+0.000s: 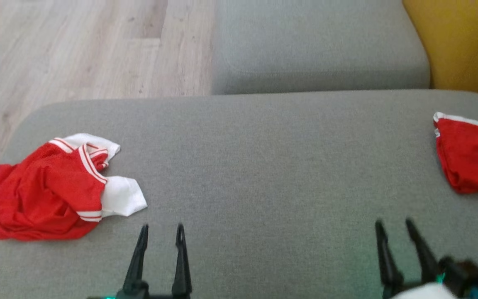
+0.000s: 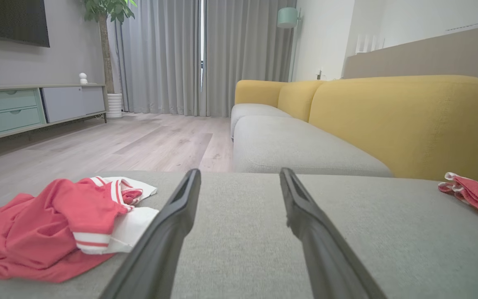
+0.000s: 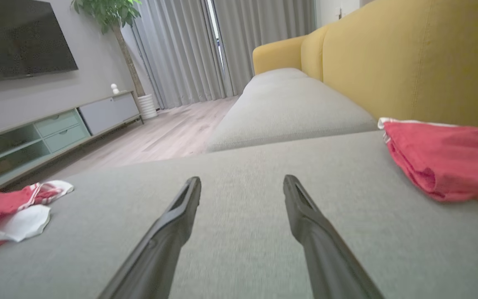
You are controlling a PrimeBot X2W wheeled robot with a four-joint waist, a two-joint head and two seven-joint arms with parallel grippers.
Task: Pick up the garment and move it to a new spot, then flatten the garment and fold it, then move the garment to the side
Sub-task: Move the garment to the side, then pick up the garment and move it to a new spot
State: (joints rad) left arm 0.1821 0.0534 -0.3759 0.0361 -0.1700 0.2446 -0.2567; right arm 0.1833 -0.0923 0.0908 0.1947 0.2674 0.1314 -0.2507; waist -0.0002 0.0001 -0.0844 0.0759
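A crumpled red and white garment (image 1: 44, 195) lies at the left end of the grey cushion (image 1: 264, 166); it shows low left in the left wrist view (image 2: 35, 232) and far left in the right wrist view (image 3: 6, 211). A second red garment (image 1: 471, 158), folded flat with a white edge, rests at the cushion's right end (image 3: 446, 166) (image 2: 475, 195). My left gripper (image 1: 162, 227) (image 2: 239, 174) is open and empty, just right of the crumpled garment. My right gripper (image 1: 393, 223) (image 3: 242, 180) is open and empty, below and left of the folded one.
A second grey seat cushion (image 1: 318, 45) lies beyond the near one, with the yellow backrest (image 1: 463, 45) at the right. Wooden floor (image 1: 77, 50) lies off the cushion's far left. A TV cabinet (image 2: 27, 108), a potted plant (image 2: 110, 50) and curtains (image 2: 206, 54) stand across the room.
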